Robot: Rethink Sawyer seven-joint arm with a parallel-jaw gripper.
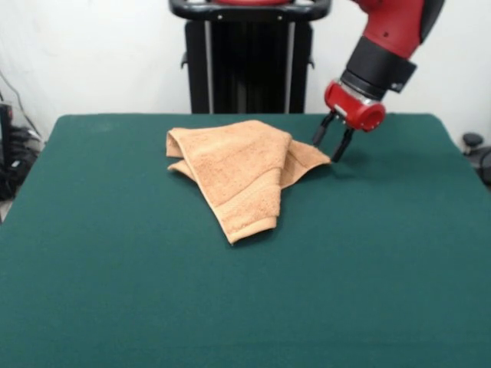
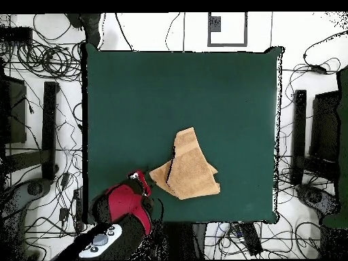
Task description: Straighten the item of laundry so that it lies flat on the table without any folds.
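The towel (image 1: 239, 170) lay folded over itself mid-table (image 1: 115, 291). The end effector (image 1: 331, 146), fingers parted and empty, hovered at its 3 o'clock corner; next it likely needed to pinch that corner and pull outward.

No text, label, brand, number or sign can be read in either view. The towel (image 1: 234, 170) shows no legible label, the green counter (image 1: 245, 291) carries no markings, and the red arm (image 1: 387, 34) shows no readable lettering.
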